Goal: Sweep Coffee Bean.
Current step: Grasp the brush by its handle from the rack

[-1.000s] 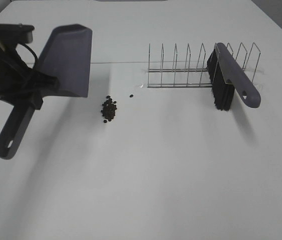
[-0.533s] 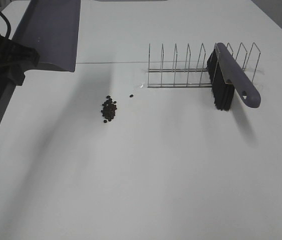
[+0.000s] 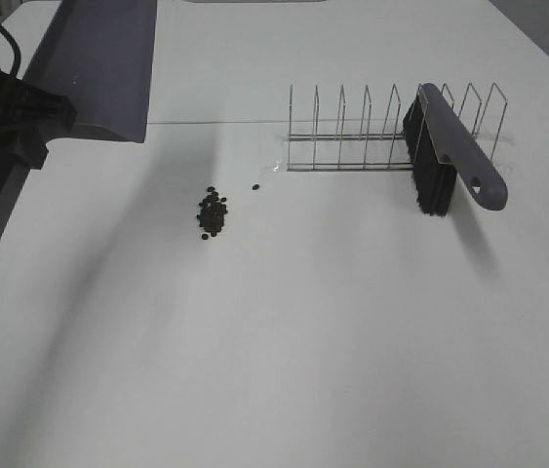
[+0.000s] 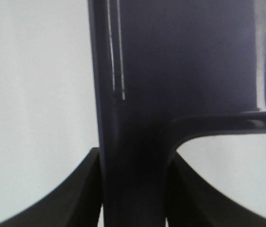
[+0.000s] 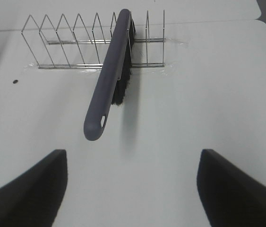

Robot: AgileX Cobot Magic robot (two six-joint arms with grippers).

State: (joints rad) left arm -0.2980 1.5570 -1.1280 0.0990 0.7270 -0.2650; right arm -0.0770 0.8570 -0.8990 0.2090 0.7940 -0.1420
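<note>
Grey-purple plastic dustpan (image 3: 98, 68), handle clamped in the left gripper (image 4: 135, 198), has risen to ten o'clock of the tiny dark coffee beans (image 3: 213, 213) heaped unswept, while the empty, spread right gripper (image 5: 133, 189) faces the black-bristled brush (image 5: 111, 80)

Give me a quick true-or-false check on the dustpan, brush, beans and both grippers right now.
1. The left gripper is shut on the dustpan handle. True.
2. The brush lies flat on the table. False: it leans in the wire rack, bristles down, handle sticking out toward the near side.
3. The coffee beans are inside the dustpan. False: they sit in a small pile on the table, with one stray bean nearer the rack.
4. The right gripper is open and holds nothing. True: the brush is ahead of it, untouched.
5. The dustpan's lip touches the bean pile. False: it is well clear of the pile, off to the left.
</note>
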